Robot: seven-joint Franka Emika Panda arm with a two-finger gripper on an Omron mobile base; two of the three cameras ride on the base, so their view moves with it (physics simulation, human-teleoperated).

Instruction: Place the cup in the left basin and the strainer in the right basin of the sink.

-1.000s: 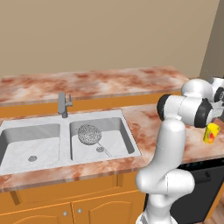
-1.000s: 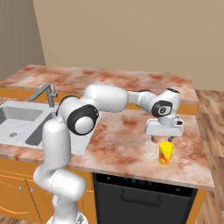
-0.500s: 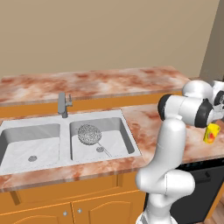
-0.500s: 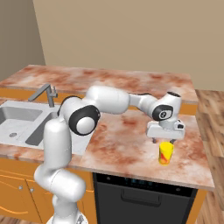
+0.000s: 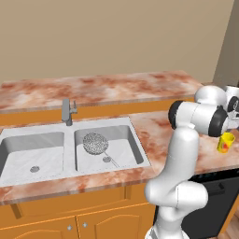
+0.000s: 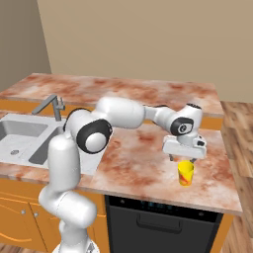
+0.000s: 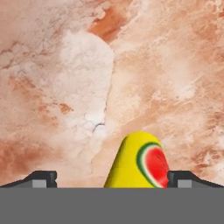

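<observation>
Lower than a second ago: the hand has come down slightly toward the small yellow cup with a red watermelon mark point(image 6: 185, 173), which itself has tilted slightly toward the front on the marbled pink-orange stone surface point(image 6: 138, 163). Nothing else in the scene has changed.

Cup stands slightly tilted on the right-hand stretch of the surface, well apart from the sink and near the front edge. In the hand view the cup point(image 7: 139, 162) lies between the two dark finger tips, somewhat nearer the right one, with the red mark facing that side.

Jaws point(image 6: 184, 160) are spread wide, one tip on each side of the cup's top, hovering just over its rim; whether either tip touches the cup cannot be told. Nothing is gripped. In the left base view the cup point(image 5: 225, 142) shows just past the arm's dark wrist joint.

Round grey wire-mesh strainer with thin metal handle point(image 5: 96, 143) lies in the right grey steel basin point(image 5: 126, 140), at its back left part, handle running toward the drain hole. Left grey steel basin point(image 5: 18, 154) holds nothing but its drain. Double-basin grey steel sink point(image 5: 140, 148) has a pale rim, with the grey faucet point(image 5: 68, 111) at the back between the basins.

Open stone lies between cup and sink rim. Right of the cup the surface ends shortly; below the front edge sits a dark appliance front point(image 6: 158, 222).
</observation>
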